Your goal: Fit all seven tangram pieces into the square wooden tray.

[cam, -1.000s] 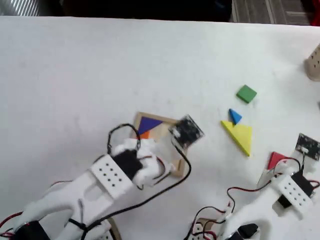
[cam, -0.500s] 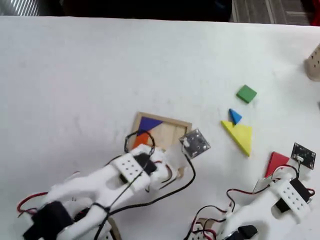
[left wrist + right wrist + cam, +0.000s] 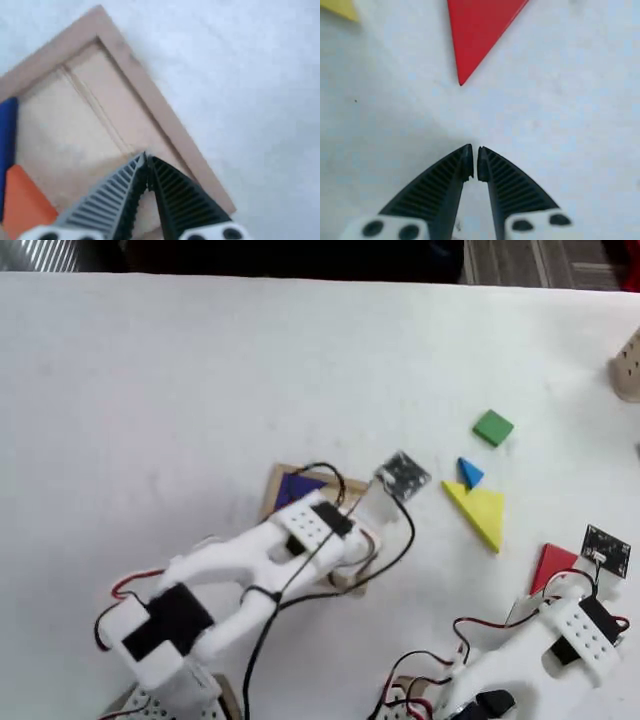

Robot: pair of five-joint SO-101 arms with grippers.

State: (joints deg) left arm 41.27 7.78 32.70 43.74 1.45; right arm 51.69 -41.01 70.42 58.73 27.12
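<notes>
The square wooden tray (image 3: 165,115) holds a blue piece (image 3: 7,135) and an orange piece (image 3: 22,205) at one side; the rest of its floor is bare. My left gripper (image 3: 148,162) is shut with nothing in it, tips low over the tray floor near the rim. From above, the left arm (image 3: 300,540) covers most of the tray (image 3: 275,480), leaving the blue piece (image 3: 295,488) showing. My right gripper (image 3: 474,155) is shut and empty, just short of the red triangle (image 3: 480,30). The green square (image 3: 493,427), small blue triangle (image 3: 469,472), yellow triangle (image 3: 480,510) and red triangle (image 3: 553,566) lie loose on the table.
A perforated wooden object (image 3: 628,365) stands at the table's right edge. The right arm (image 3: 575,630) sits at the lower right with its cables trailing toward the front edge. The white tabletop is bare at the left and the back.
The left arm swung rightward and farther across the tray, and the orange piece is now hidden under it in the high view. The right arm shifted slightly, uncovering more of the red triangle.
</notes>
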